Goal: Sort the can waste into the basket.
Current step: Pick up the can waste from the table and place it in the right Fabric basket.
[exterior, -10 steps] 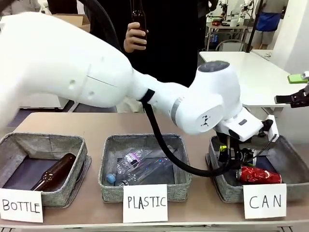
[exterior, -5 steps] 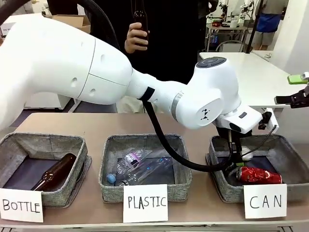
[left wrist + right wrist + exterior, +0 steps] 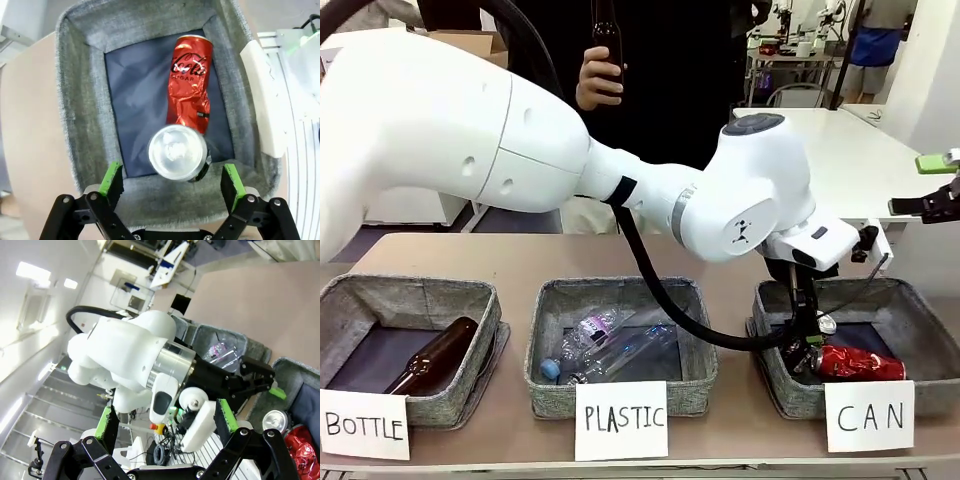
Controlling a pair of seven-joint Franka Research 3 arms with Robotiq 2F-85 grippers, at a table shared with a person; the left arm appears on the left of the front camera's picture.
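The left gripper (image 3: 170,186) hangs released above the basket (image 3: 75,125); the black can (image 3: 177,152), propped on the red can (image 3: 190,87), could roll.

The front camera sits high above the robot's edge of the table (image 3: 520,255) and looks across it at the person (image 3: 650,70) on the far side. The left wrist camera looks straight down, close over the CAN basket (image 3: 80,125), with the red can (image 3: 190,90) and the silver-topped can (image 3: 177,152) inside. The right wrist camera is rolled on its side, farther off, and looks back at the left arm (image 3: 130,357). All three views share that basket and its two cans.
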